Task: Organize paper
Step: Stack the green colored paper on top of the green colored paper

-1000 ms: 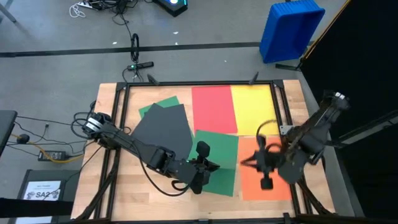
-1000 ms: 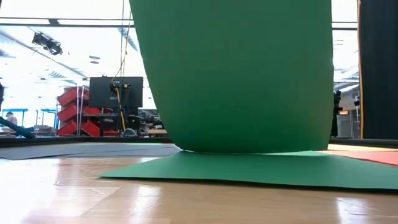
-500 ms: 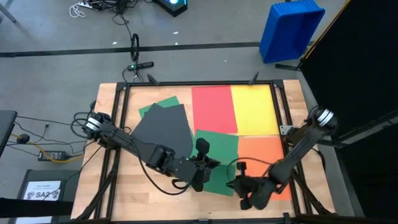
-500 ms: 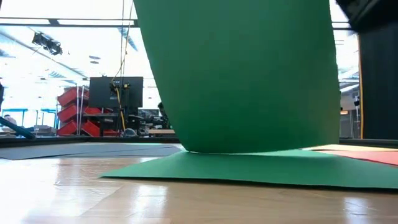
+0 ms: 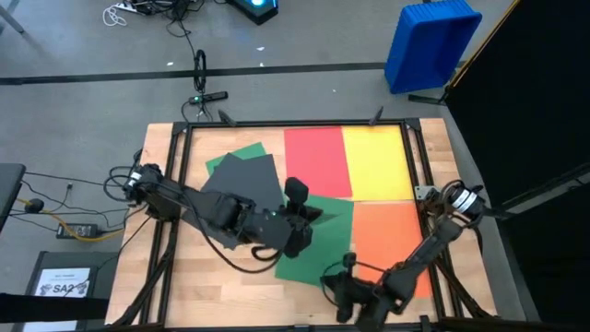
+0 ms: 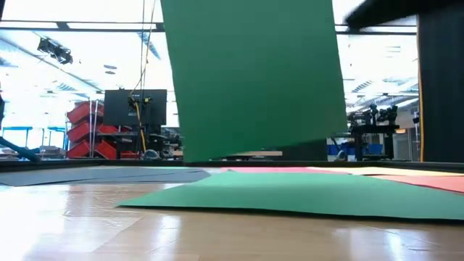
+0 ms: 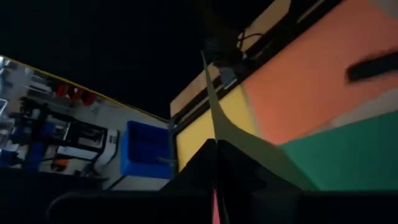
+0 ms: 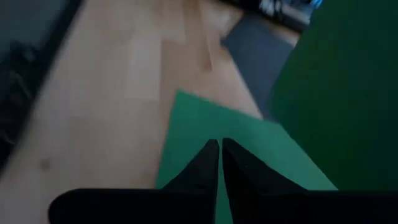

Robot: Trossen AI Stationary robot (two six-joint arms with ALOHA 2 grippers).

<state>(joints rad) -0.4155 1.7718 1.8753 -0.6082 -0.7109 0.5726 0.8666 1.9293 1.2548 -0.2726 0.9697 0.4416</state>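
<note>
Wood table bears coloured paper; left hand clamps green sheet; right hand closed, empty.

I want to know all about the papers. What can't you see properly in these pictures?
- Low view: a lifted green sheet hangs in front and hides the room behind it.
- High view: the dark grey sheet covers most of a second green sheet; only its edges show.
- High view: the orange sheet is partly under the right arm.
- Right wrist view: blurred, so the right gripper looks shut but paper edges are unclear.
</note>
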